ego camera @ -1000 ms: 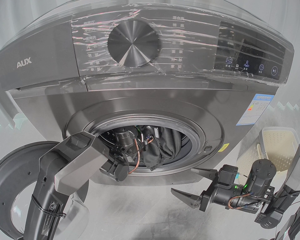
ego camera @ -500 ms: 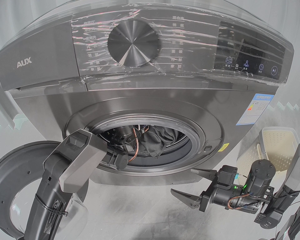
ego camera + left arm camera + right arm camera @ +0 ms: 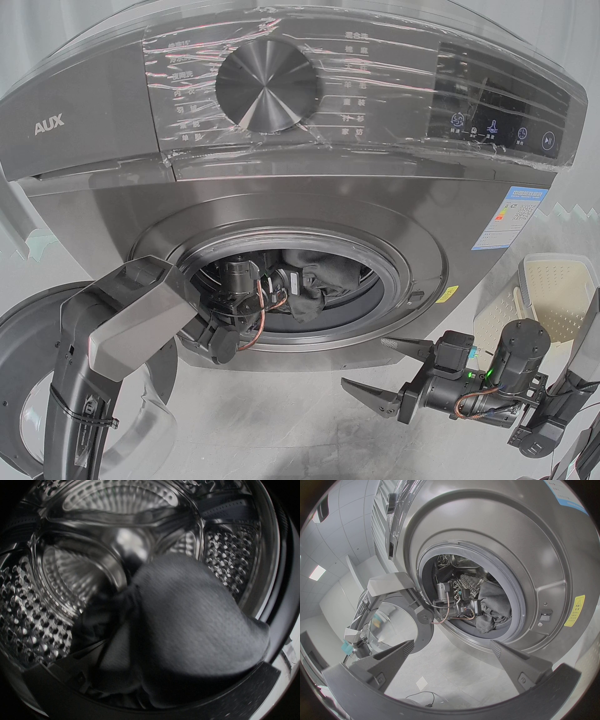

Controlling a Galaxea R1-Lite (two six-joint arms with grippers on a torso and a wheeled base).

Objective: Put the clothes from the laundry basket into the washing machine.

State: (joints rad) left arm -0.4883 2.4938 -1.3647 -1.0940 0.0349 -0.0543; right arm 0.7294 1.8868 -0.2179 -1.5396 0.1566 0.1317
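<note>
Floor: pale grey tiles (image 3: 269, 425) run in front of the washing machine (image 3: 300, 194), with plain light walls behind.
Washing machine: grey front-loader, its round door (image 3: 19, 337) swung open to the robot's left and the opening facing the robot.
Drum: shiny perforated metal (image 3: 31, 630), lit from the front.
Dark garment: a bunched grey-black piece of clothing (image 3: 328, 278) lies inside the opening, toward its right side, heaped over the lower front lip of the drum.
Left gripper: the left gripper (image 3: 294, 284) is reached through the opening and is up against the garment. Its jaws are wide open, so it has let go of the cloth.
Right gripper: the right gripper (image 3: 364, 361) hangs low in front of the machine, below the opening, with jaws wide apart and nothing between them.
Laundry basket: a cream perforated basket (image 3: 559, 300) stands to the right of the machine, and the part seen shows bare plastic.
Progress: judged late. One garment is already in the drum, though it sits at the lip and probably needs pushing deeper. If the basket's hidden part holds more clothes, those remain to be moved.
</note>
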